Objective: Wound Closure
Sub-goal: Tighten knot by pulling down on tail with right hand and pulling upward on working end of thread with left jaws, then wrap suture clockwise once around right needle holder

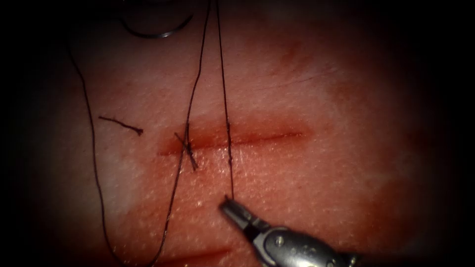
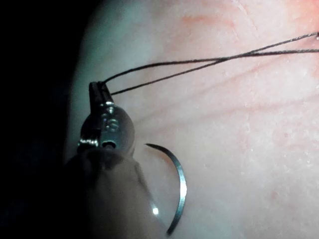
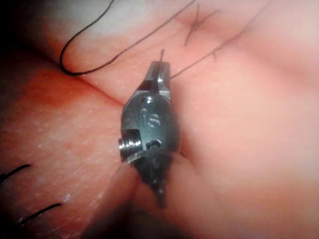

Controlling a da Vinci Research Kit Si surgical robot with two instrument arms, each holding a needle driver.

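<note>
1. Right tool (image 1: 228,202): it enters from the near right of the endoscope view. Its jaws are clamped on the thread (image 1: 225,94) at the end of one strand. The same grip shows in the right wrist view (image 3: 160,67).
2. Thread beyond the right tool: the held strand runs straight away from the jaws and crosses the cut (image 1: 237,140), with small knots on it at the crossing.
3. Tissue (image 1: 307,188): the cut lies crosswise just beyond the right tool's tip, reddened along its margins.
4. Left of the held strand, a second strand crosses the cut at an earlier stitch (image 1: 186,148) with short tails.
5. Further left of the tool, a loose cut end of thread (image 1: 121,124) lies on the tissue, beyond the left end of the cut.
6. Left tool (image 2: 95,89): jaws closed on two strands of thread (image 2: 209,62), which lead away from its tip over the tissue.
7. Needle (image 2: 177,186): it lies free on the tissue just beside the left tool's wrist, held by neither tool and not in the tissue. In the endoscope view it sits at the far edge (image 1: 156,33), well beyond the cut.
</note>
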